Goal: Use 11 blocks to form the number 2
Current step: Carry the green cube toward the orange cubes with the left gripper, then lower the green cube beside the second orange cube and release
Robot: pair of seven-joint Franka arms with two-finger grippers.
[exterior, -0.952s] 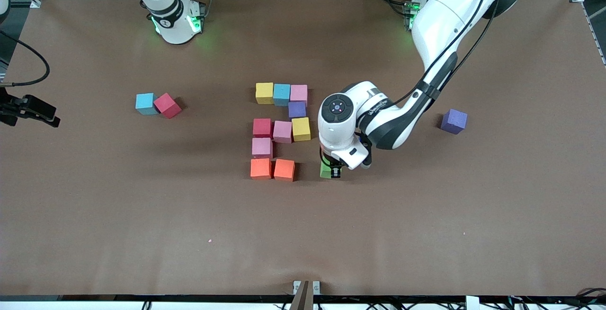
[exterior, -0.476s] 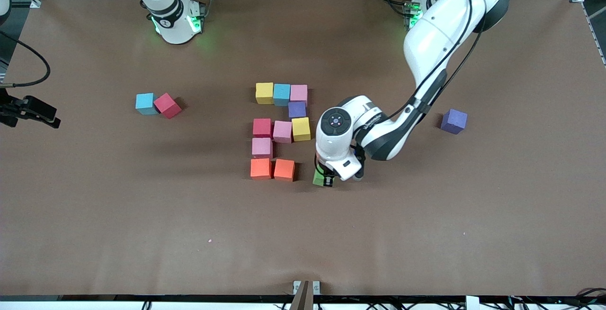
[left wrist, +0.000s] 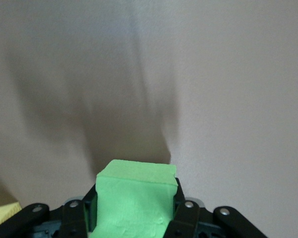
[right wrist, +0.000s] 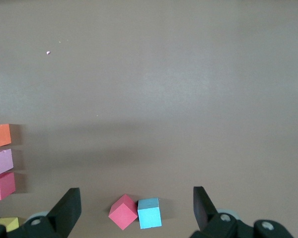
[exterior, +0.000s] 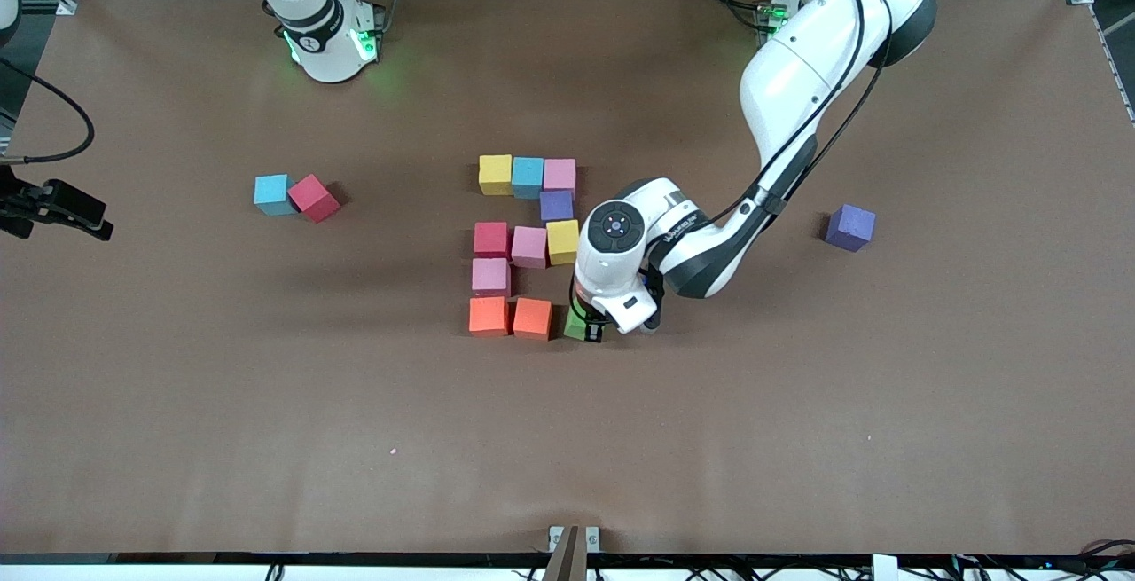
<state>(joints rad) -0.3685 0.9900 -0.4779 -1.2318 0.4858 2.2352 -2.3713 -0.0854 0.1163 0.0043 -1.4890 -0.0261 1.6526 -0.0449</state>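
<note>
green block (left wrist: 134, 201) in left hand (exterior: 587, 325) (gripped)

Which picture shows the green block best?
The left wrist view: the green block is up close at the bottom, squeezed in the left gripper. The front view shows only a green sliver under that gripper, beside the orange blocks. The right wrist view misses it.

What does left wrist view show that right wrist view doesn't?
Left wrist only: the green block shut between the left gripper fingers, close up.
Right wrist only: the open right gripper, the loose red block touching the blue block, plus the orange block, pink block and another red block in a column.
Both: the brown table and a yellow block at the frame edge.
</note>
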